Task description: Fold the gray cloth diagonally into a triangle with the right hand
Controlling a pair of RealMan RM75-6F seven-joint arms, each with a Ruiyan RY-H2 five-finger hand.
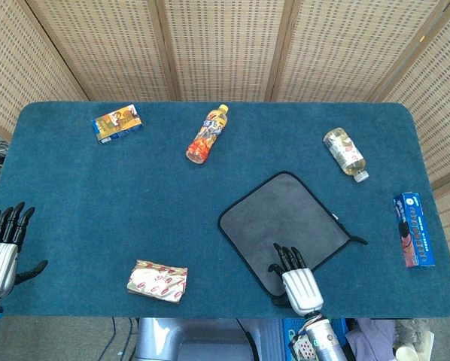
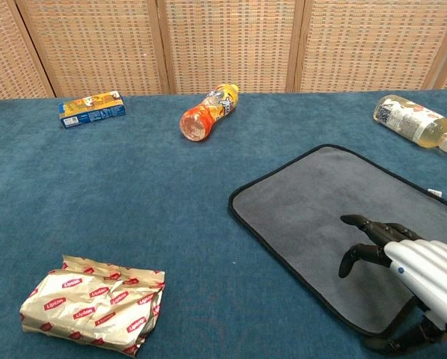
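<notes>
The gray cloth (image 1: 289,226) with a black edge lies flat and unfolded on the blue table, right of middle; in the chest view the gray cloth (image 2: 335,213) fills the right half. My right hand (image 1: 294,280) rests on its near corner, fingers spread and pointing away from me, thumb down by the corner's edge; it holds nothing. In the chest view the right hand (image 2: 410,269) has its fingertips curved down over the cloth. My left hand (image 1: 1,248) stays at the table's near left edge, fingers spread, empty.
An orange drink bottle (image 1: 208,134) and a small yellow-blue box (image 1: 117,123) lie at the back. A pale tea bottle (image 1: 345,154) lies behind the cloth, a blue packet (image 1: 414,229) at the right edge. A red-patterned wrapped pack (image 1: 157,280) lies near the front.
</notes>
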